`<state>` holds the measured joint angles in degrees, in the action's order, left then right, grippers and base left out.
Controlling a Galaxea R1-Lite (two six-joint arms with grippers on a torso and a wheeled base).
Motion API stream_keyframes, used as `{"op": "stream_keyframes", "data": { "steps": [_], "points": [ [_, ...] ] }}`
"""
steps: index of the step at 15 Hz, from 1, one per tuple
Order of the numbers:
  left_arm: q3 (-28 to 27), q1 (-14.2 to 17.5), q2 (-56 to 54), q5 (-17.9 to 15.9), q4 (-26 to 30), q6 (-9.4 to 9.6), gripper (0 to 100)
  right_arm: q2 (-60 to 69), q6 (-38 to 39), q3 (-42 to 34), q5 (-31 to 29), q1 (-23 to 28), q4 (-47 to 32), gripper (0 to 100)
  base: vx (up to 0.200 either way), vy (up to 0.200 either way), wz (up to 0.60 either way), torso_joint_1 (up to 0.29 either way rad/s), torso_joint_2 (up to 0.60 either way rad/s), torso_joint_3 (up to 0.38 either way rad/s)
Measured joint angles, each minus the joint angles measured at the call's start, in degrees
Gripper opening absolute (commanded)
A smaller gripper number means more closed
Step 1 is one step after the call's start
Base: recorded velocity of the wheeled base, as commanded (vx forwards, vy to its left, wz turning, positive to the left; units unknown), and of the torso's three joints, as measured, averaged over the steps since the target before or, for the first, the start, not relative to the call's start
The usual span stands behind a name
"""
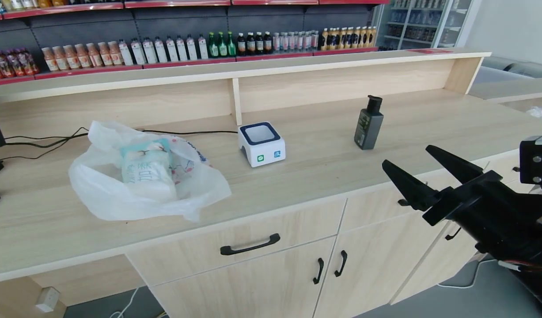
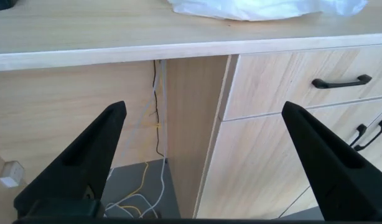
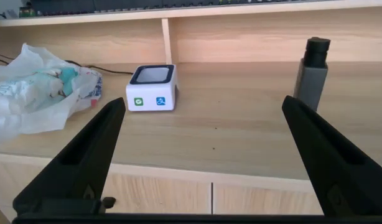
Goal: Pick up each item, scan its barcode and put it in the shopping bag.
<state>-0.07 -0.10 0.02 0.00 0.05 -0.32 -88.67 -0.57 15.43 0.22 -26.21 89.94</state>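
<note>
- Left gripper (image 2: 203, 106): released, fingers spread wide, nothing between them. It sits low in front of the counter (image 1: 297, 185), below its edge, facing the cupboard front and a drawer handle (image 2: 337, 81).
- Shopping bag (image 1: 98, 185): thin white plastic, slumped on the counter at 9 o'clock from the scanner (image 1: 261, 143), mouth loose. A pale blue-and-white packet (image 1: 147, 165) lies inside it.
- Scanner: white cube with a dark-rimmed window on top, mid counter. A black cable runs off toward 9 o'clock behind the bag.
- Bottle (image 1: 369, 123): dark, with a black pump cap. It stands upright at about 2 o'clock from the scanner, well apart, and nothing touches it.
- Right gripper (image 1: 405, 155): released, wide open, empty. It hangs off the counter's front edge at roughly 5 o'clock from the bottle, near but apart.
- Step, my read: one item is bagged and the bottle is the item left. This is the pick-up stage for it, with no grasp yet.
- Next move probably calls for the right gripper to go toward 11 o'clock, straddle the bottle body below the cap and close.
- The bottle is tall and narrow, so a one-sided nudge could tip it.
- After that it would go toward 9 o'clock to the scanner window, barcode facing it. I cannot tell which side carries the barcode.
- Writing: the scanner front has two small square icons, green and blue.
- The packet has large printed characters.
- The bottle has a grey label, too small to read.
</note>
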Motion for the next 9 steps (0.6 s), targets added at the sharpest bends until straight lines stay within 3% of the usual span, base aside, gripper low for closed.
{"op": "stream_keyframes", "data": {
  "steps": [2,7,9],
  "points": [
    [0.0,0.0,0.0,0.0,0.0,-0.17,100,0.1,0.0,0.0,0.0,0.0,0.0,100,0.000,-0.200,0.00,0.002,0.00,0.000],
    [0.0,0.0,0.0,0.0,0.0,-0.23,100,0.6,0.0,-0.4,0.0,-0.2,-0.1,100,0.000,-0.200,0.60,0.003,0.00,0.001],
    [0.0,0.0,0.0,0.0,0.0,-0.28,100,0.7,0.1,-0.4,0.0,0.0,0.0,100,0.000,-0.200,0.00,-0.005,0.00,0.002]
  ]
}}
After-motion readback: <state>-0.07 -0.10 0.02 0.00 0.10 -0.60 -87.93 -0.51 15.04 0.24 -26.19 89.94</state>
